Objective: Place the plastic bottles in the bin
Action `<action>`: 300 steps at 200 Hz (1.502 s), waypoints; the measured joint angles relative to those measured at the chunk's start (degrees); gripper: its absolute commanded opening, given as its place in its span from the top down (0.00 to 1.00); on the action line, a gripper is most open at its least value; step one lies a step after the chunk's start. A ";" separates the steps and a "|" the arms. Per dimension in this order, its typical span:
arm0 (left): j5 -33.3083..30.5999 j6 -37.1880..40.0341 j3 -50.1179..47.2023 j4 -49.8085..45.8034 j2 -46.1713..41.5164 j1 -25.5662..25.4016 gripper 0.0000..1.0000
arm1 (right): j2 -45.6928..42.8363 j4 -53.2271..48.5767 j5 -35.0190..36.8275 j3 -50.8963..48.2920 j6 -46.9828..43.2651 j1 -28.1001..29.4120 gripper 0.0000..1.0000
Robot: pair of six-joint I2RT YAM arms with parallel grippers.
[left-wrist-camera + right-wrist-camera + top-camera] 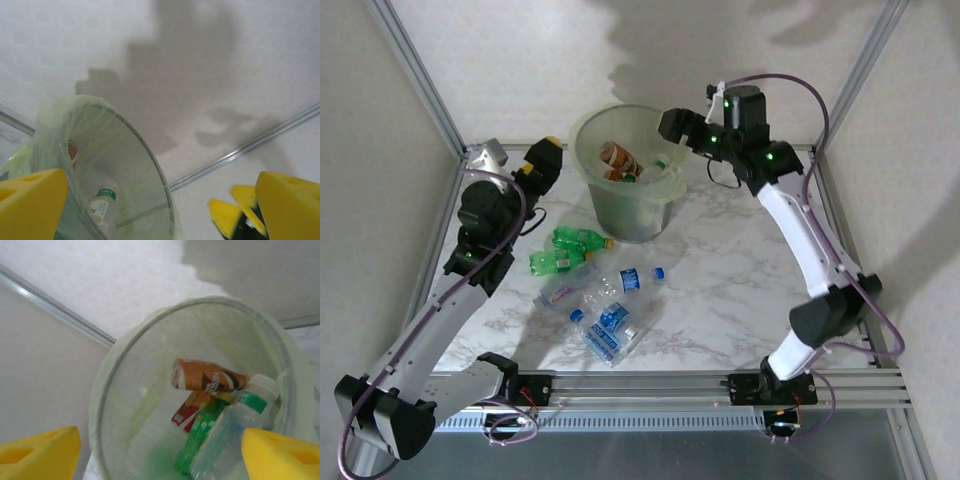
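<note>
Hanging above the right side of the bin's rim, the right gripper (678,126) has its yellow fingers spread wide with nothing between them, and its wrist view looks straight down into the bin (620,205), the pale-green bucket standing at the back of the marble-patterned table (730,290). An orange-labelled bottle (210,381), a green bottle (197,442) and a clear bottle with a white cap (240,430) already lie inside. The left gripper (542,158) sits just beside the bin on its left, its claw likewise apart and empty. The rest of the plastic bottles lie on their sides in front of the bin: two green ones (575,240) nearest it, and a loose huddle of clear blue-labelled ones (612,322) closer to the arm bases. The step now looks like fetching another bottle, and it wants care. Lift the right gripper clear of the rolled rim before swinging away, so the light bucket is not tipped. Go for a bottle at the edge of the cluster, close across the middle of its body rather than along its length, and come down squarely, since a round bottle may roll off a glancing finger. Only one arm should work near the bin at a time.
</note>
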 measured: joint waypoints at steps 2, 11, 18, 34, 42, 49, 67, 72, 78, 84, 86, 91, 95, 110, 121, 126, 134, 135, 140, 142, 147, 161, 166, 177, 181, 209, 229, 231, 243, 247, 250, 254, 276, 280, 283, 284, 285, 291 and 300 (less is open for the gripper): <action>-0.02 -0.02 0.02 -0.07 0.04 0.02 0.06 | -0.79 -0.04 0.44 -0.48 -0.50 0.52 0.16; -0.11 -0.02 0.17 -0.57 0.39 0.02 0.07 | -3.96 0.04 2.10 -2.78 -2.23 3.13 0.16; -0.42 -0.02 0.44 -1.29 0.66 0.02 0.09 | -6.32 0.15 3.32 -4.48 -3.50 5.49 0.16; -1.55 -0.11 0.83 -3.06 0.98 0.15 0.11 | -10.93 0.50 5.95 -8.68 -6.29 11.74 0.15; -2.29 -0.26 0.96 -4.28 1.03 0.46 0.12 | -12.81 0.74 7.30 -11.13 -7.67 15.17 0.14; -2.84 -0.44 1.09 -5.49 1.05 0.81 0.13 | -14.01 1.09 8.28 -13.14 -8.72 17.94 0.14; -4.26 -0.79 1.22 -8.33 1.05 1.86 0.14 | -15.52 1.81 11.19 -18.99 -10.82 24.61 0.14; -4.57 -0.92 1.22 -9.20 1.05 2.16 0.15 | -15.52 1.95 12.02 -20.52 -11.23 26.12 0.14; -4.92 -1.07 1.25 -10.27 1.05 2.58 0.15 | -15.34 2.03 12.92 -22.36 -11.61 27.56 0.14; -5.29 -1.18 1.25 -11.32 1.05 2.97 0.15 | -15.04 2.03 13.75 -24.48 -11.89 29.14 0.14; -5.40 -1.27 1.27 -11.65 1.05 3.08 0.16 | -14.91 1.97 14.05 -25.18 -11.98 29.57 0.14; -5.60 -1.38 1.29 -12.39 1.05 3.41 0.16 | -14.53 2.01 14.62 -26.91 -12.04 30.77 0.14; -5.73 -1.62 1.31 -13.05 1.05 3.65 0.16 | -14.16 1.86 14.97 -28.02 -12.07 31.54 0.14; -5.86 -1.92 1.33 -14.62 1.05 4.55 0.17 | -12.52 1.68 16.52 -31.89 -12.09 34.71 0.14; -5.84 -2.23 1.36 -15.47 1.05 4.98 0.17 | -10.97 1.49 17.40 -33.83 -12.09 37.09 0.15; -5.84 -2.25 1.36 -15.74 1.05 5.09 0.18 | -10.32 1.42 17.66 -34.42 -12.07 38.07 0.16; -5.81 -2.29 1.38 -16.09 1.05 5.27 0.18 | -9.09 1.29 17.97 -35.21 -12.07 39.85 0.18; -5.81 -2.29 1.38 -16.11 1.05 5.27 0.18 | -8.98 1.27 17.99 -35.26 -12.09 40.00 0.18; -5.81 -2.32 1.42 -16.28 1.09 5.27 0.18 | -8.35 1.16 18.25 -35.56 -12.07 40.94 0.19; -5.81 -2.36 1.44 -16.28 1.11 5.27 0.18 | -8.04 1.09 18.27 -35.65 -12.07 41.42 0.20; -5.81 -2.43 1.44 -16.28 1.16 5.29 0.18 | -7.39 0.81 18.38 -35.74 -12.04 42.40 0.21; -5.79 -2.47 1.51 -16.33 1.46 5.33 0.19 | -5.75 0.59 17.81 -35.82 -12.02 44.57 0.24; -5.81 -2.47 1.57 -16.44 1.68 5.38 0.19 | -5.31 0.55 17.31 -35.85 -11.93 45.13 0.25; -5.81 -2.49 1.70 -16.87 2.08 5.42 0.19 | -4.44 0.55 16.31 -35.91 -11.98 46.07 0.27; -5.81 -2.49 1.77 -17.16 2.21 5.44 0.19 | -4.20 0.55 15.85 -35.95 -11.96 46.31 0.27; -5.99 -2.47 1.88 -19.98 2.80 5.79 0.19 | -2.43 0.57 13.75 -36.57 -11.78 46.93 0.28; -5.99 -2.47 1.86 -22.64 2.93 6.03 0.19 | -0.66 0.55 12.44 -36.68 -11.52 47.21 0.28; -5.99 -2.47 1.86 -22.82 2.93 6.03 0.19 | -0.48 0.52 12.41 -36.68 -11.50 47.25 0.28; -5.99 -2.45 1.86 -23.93 2.91 6.03 0.20 | 0.39 0.52 11.98 -36.70 -11.34 47.63 0.28; -5.97 -2.45 1.86 -24.26 2.91 6.01 0.19 | 0.63 0.52 11.76 -36.70 -11.30 47.78 0.28; -5.99 -2.45 1.86 -24.52 2.91 6.03 0.19 | 0.87 0.50 11.69 -36.70 -11.26 47.91 0.28; -5.99 -2.47 1.86 -24.96 2.91 6.03 0.19 | 1.07 0.50 11.54 -36.70 -11.13 48.04 0.28; -5.92 -2.45 1.60 -26.88 2.21 6.03 0.19 | 2.51 0.50 10.93 -36.70 -10.69 49.20 0.28; -5.84 -2.45 1.40 -27.04 1.95 6.03 0.19 | 2.78 0.50 10.84 -36.70 -10.49 49.44 0.28; -5.77 -2.45 1.27 -27.12 1.73 6.03 0.19 | 2.99 0.52 10.78 -36.72 -10.49 49.57 0.28; -5.75 -2.45 1.20 -27.17 1.62 6.03 0.19 | 3.10 0.52 10.78 -36.72 -10.45 49.66 0.28; -5.75 -2.45 1.16 -27.17 1.57 6.03 0.19 | 3.13 0.52 10.78 -36.74 -10.43 49.68 0.28; -5.62 -2.45 0.79 -27.52 1.07 6.03 0.19 | 3.54 0.52 10.73 -36.81 -10.27 49.96 0.28; -5.31 -2.47 0.28 -27.98 0.46 6.03 0.19 | 4.15 0.35 10.78 -36.83 -10.05 50.29 0.28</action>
